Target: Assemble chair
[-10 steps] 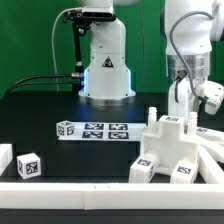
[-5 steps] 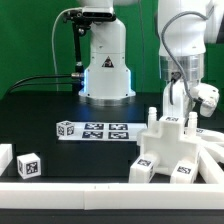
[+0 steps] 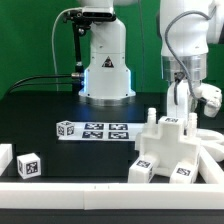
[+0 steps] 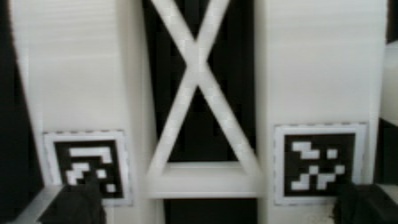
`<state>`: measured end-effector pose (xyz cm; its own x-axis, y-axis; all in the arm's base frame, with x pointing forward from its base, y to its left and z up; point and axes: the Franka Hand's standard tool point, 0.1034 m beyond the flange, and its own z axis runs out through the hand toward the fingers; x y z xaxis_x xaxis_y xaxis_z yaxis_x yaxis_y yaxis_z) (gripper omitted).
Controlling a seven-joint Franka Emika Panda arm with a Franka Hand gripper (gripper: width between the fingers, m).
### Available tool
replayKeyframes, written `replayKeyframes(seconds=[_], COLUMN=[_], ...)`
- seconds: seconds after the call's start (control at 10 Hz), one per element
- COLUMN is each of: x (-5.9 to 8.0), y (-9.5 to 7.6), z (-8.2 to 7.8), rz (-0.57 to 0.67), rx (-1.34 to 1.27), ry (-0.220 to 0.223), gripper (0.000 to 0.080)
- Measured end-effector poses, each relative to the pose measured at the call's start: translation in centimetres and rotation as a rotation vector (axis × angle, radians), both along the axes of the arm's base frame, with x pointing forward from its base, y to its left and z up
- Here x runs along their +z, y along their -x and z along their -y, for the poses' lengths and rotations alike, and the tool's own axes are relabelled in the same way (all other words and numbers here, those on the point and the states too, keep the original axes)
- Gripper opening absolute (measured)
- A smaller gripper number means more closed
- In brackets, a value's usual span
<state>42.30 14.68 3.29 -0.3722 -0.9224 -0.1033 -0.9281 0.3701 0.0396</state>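
The chair (image 3: 172, 148) is a blocky white assembly with square tags, standing at the exterior view's right near the front. My gripper (image 3: 184, 110) hangs low behind its upright posts. In the wrist view a white chair panel (image 4: 196, 120) with a crossed brace and two tags fills the picture. My gripper (image 4: 210, 206) is open; its dark fingertips (image 4: 57, 206) show at the two lower corners, one on each side of the panel. Whether they touch it I cannot tell.
The marker board (image 3: 102, 130) lies mid-table, with a small tagged cube (image 3: 67, 128) at its left end. Another tagged white cube (image 3: 28, 165) and a white block (image 3: 5, 158) sit front left. A white rail (image 3: 90, 192) runs along the front. The arm's base (image 3: 105, 65) stands behind.
The arm has shifted slightly toward the exterior view's left behind the chair. The jaws stay equally wide.
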Motion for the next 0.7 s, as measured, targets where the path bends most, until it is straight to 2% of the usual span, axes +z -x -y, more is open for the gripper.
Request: replayKeyframes(seconds=[0.3, 0.7], x=[0.7, -0.2], y=[2.0, 4.7], z=[-0.8, -0.1], rz=[-0.008, -0.044], rx=[0.053, 0.081], ry=[-0.007, 0.01], gripper=[0.0649, 0.0649])
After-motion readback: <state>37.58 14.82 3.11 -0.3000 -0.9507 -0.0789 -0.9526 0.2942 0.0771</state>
